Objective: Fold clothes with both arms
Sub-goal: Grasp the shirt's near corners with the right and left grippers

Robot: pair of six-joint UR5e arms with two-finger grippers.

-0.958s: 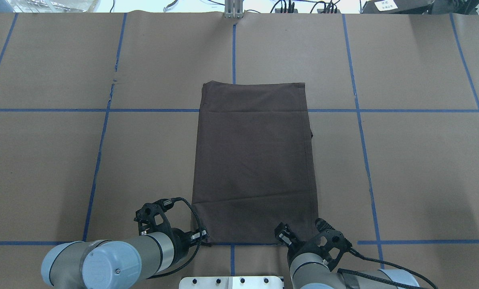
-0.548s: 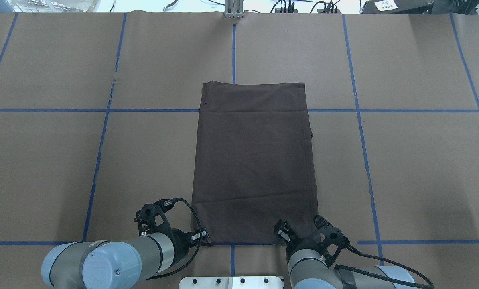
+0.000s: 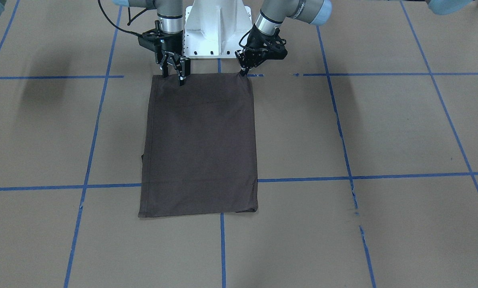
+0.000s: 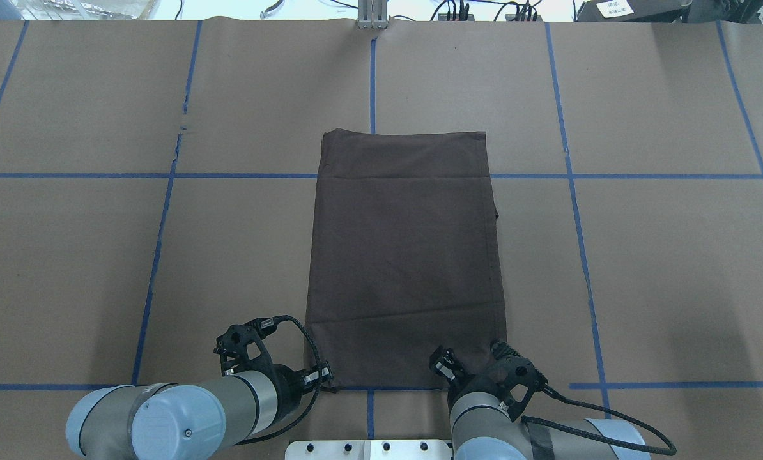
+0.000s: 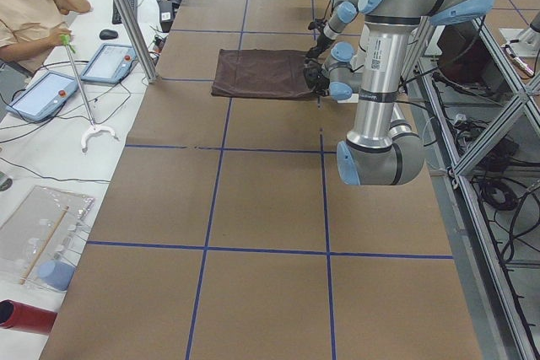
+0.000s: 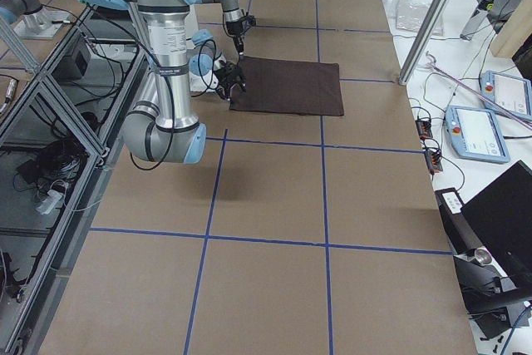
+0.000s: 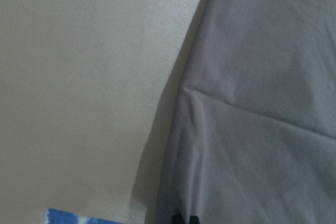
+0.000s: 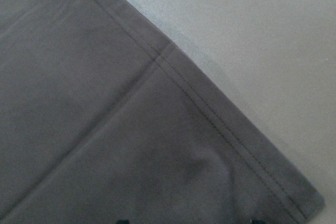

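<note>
At the near edge of the paper-covered table (image 4: 643, 255), both grippers stand at the corners of the dark brown T-shirt (image 4: 407, 255). The T-shirt lies flat, folded to a narrow rectangle, with its long axis running straight away from the robot. The left gripper (image 3: 244, 72) has its fingers together, seemingly pinched on the near left corner. The right gripper (image 3: 173, 76) has its fingers apart over the near right corner and grips nothing. Judgement: the fold runs forward along the long axis, and the right gripper must clamp first.
</note>
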